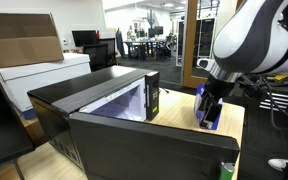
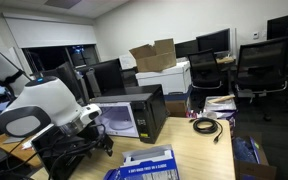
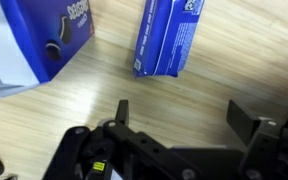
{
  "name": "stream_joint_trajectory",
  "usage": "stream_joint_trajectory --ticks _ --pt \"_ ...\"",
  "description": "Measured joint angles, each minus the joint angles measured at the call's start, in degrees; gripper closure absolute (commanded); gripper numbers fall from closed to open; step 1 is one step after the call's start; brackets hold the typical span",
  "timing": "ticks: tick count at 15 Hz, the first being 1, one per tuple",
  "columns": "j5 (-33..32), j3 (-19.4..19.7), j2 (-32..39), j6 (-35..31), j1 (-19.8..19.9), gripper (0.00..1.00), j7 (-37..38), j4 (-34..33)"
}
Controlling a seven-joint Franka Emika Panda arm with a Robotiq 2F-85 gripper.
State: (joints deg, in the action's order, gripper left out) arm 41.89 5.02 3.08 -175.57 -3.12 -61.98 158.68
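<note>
The gripper (image 3: 179, 125) hangs low over the table (image 3: 224, 80) with its jaws spread wide and nothing between them. In the wrist view the blue box (image 3: 169, 35) lies on the wood at 12 o'clock, just beyond the fingertips and apart from them, with an open blue snack box at 10 o'clock. In an exterior view the microwave (image 1: 84, 95) stands at 9 o'clock of the gripper.

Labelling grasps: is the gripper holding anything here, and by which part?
Nothing is held. The gripper stands open above the wooden table, with the blue box lying just beyond it, untouched.
</note>
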Motion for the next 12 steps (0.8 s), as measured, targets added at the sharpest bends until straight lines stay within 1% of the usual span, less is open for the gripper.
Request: stream_joint_trajectory --ticks 2,5,8,12 --pt "3.87 -0.88 1.01 0.05 -0.06 0.00 -0.04 -0.55" --pt "7.79 -1.61 3.76 0.06 -0.04 0.00 -0.06 -1.58" --pt "10.04 -2.02 7.48 -0.05 0.10 0.00 -0.13 -3.07" --pt "12.38 -3.79 12.21 -0.06 1.41 0.00 -1.22 -5.84"
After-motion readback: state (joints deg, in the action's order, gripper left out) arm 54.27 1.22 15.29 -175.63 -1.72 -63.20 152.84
